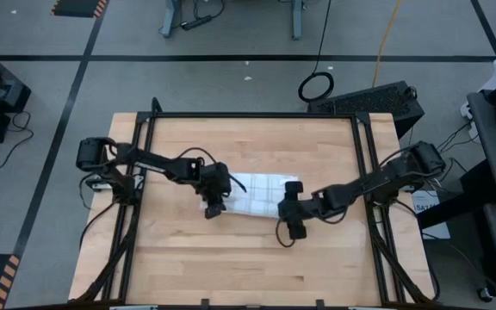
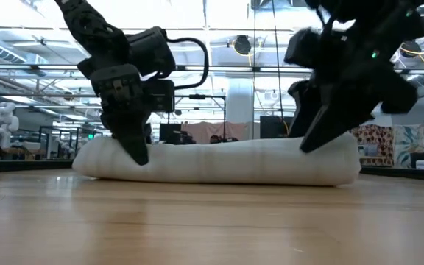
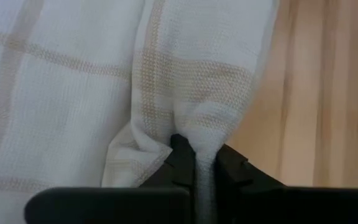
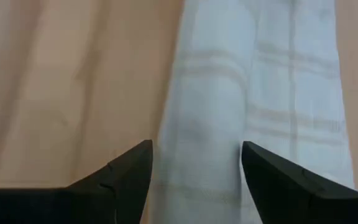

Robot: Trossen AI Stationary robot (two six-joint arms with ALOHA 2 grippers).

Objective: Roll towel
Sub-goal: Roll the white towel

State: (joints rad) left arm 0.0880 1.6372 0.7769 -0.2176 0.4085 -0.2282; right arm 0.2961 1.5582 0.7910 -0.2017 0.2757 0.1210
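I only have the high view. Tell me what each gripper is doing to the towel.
Observer: The left gripper is shut on a pinched fold of the towel; its wrist view shows cloth squeezed between the fingers.
Operator: Report the right one.
Observer: The right gripper is open, its fingers straddling the rolled edge of the towel without clamping it.
Operator: Give me the towel's shape from the side.
Observer: In the low view it lies on the table as a long low roll, with one gripper at each end.
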